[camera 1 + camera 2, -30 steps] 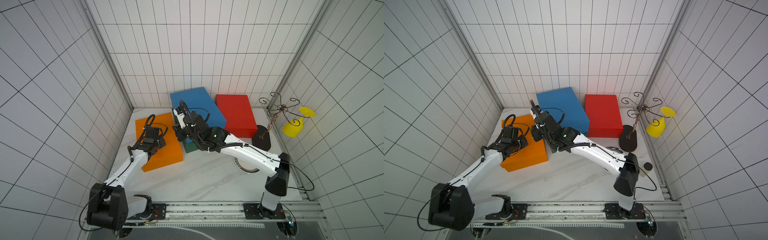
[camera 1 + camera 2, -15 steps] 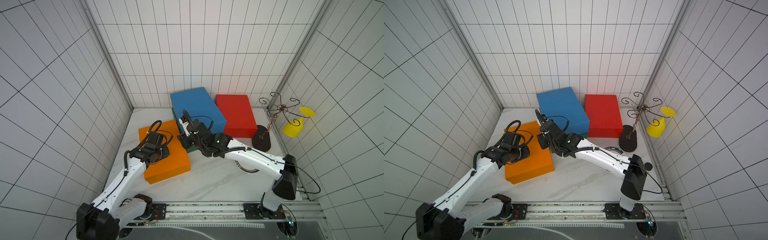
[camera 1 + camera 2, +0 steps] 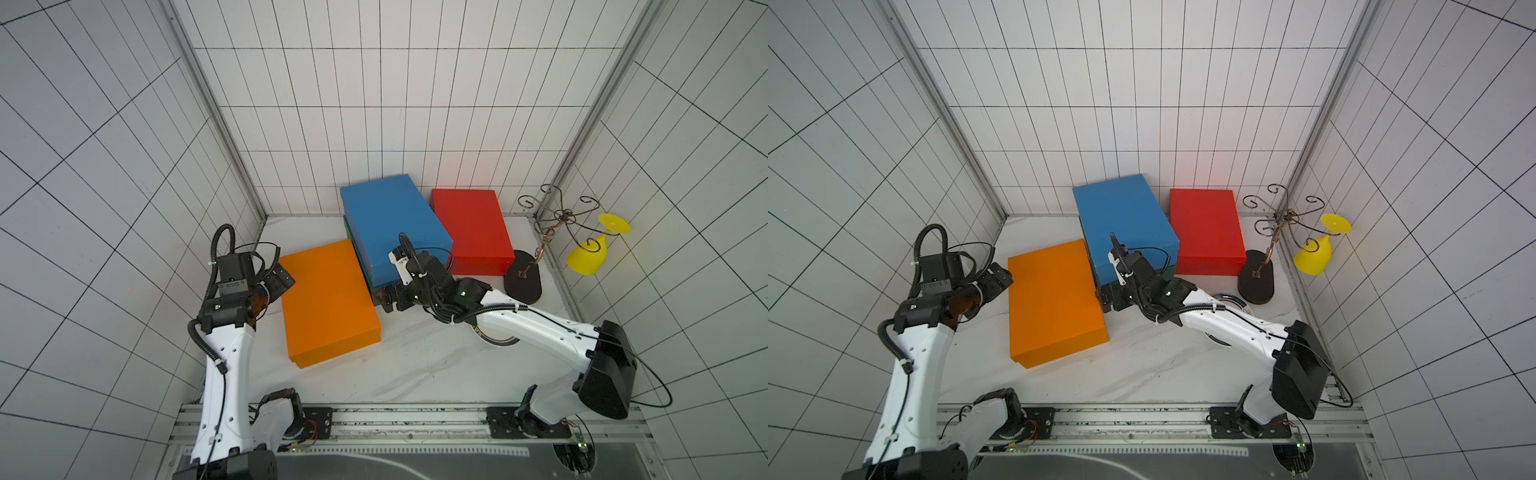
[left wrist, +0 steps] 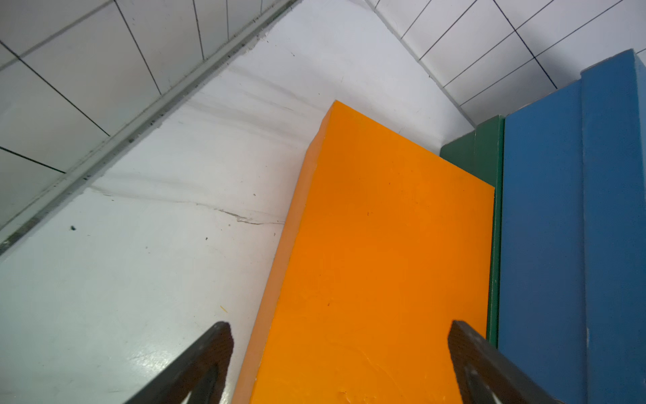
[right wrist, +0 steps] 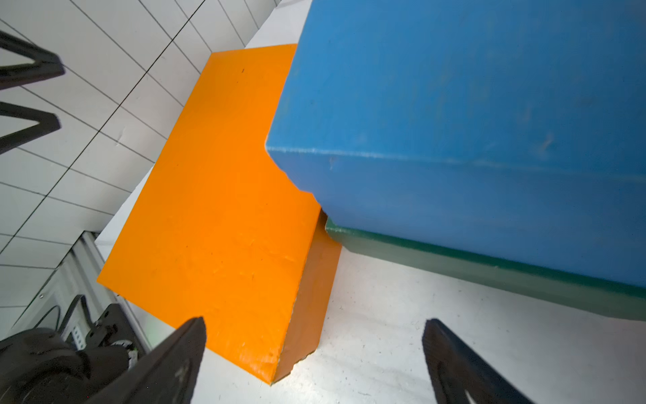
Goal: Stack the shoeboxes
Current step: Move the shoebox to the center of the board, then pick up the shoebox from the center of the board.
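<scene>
The orange shoebox (image 3: 328, 299) (image 3: 1054, 299) lies flat on the table, against the side of the dark green shoebox (image 4: 486, 157) (image 5: 489, 273). The blue shoebox (image 3: 390, 224) (image 3: 1125, 224) sits on top of the green one, slightly askew. The red shoebox (image 3: 471, 228) (image 3: 1206, 228) lies to their right by the back wall. My left gripper (image 3: 280, 280) (image 4: 341, 328) is open at the orange box's left edge and holds nothing. My right gripper (image 3: 384, 301) (image 5: 314, 325) is open at the orange box's right side, by the green box's front corner, also empty.
A white plate (image 3: 496, 336) lies partly under my right arm. A wire stand on a black base (image 3: 523, 282) holds a yellow wine glass (image 3: 590, 257) at the right wall. Tiled walls close in the left, back and right.
Both grippers have opened and let go of the orange shoebox. The left gripper has drawn back off its top to its left edge. The box has shifted a little toward the front.
</scene>
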### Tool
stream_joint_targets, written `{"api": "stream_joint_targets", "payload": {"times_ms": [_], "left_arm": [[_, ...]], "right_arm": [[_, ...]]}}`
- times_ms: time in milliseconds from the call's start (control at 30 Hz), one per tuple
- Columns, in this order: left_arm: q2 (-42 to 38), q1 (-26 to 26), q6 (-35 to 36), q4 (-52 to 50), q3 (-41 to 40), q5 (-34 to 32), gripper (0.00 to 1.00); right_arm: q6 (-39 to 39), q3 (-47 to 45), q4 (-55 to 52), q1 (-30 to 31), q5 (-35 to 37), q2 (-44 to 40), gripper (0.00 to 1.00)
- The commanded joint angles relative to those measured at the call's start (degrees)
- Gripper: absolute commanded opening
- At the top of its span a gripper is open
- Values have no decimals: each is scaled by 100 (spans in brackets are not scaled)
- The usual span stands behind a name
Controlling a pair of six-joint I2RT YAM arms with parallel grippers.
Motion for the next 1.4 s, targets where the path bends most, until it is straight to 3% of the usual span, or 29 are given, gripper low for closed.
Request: {"api": "stream_joint_targets", "payload": {"times_ms": [0,267,533,933,1367], "left_arm": [[30,345,61,156,-352,630,97],[-78,708,-94,605,-1033,922,97],[262,859,-171,1000,-1604,1524,97],[253,860,-311,1934,-2416,2111,97],[-89,860,-451,2311,-3141,2516,95]], "right_arm": [[287,-554,476,-74,-555,-93,98],[581,-1104,1533,-230,-1567,268,91],[976,-1413,2260,-270,-2025,624,90],[1336,-1459,2751,-121,-2096,1172,88],[1541,-1225,3144,332,-2282,1498,78]]}}
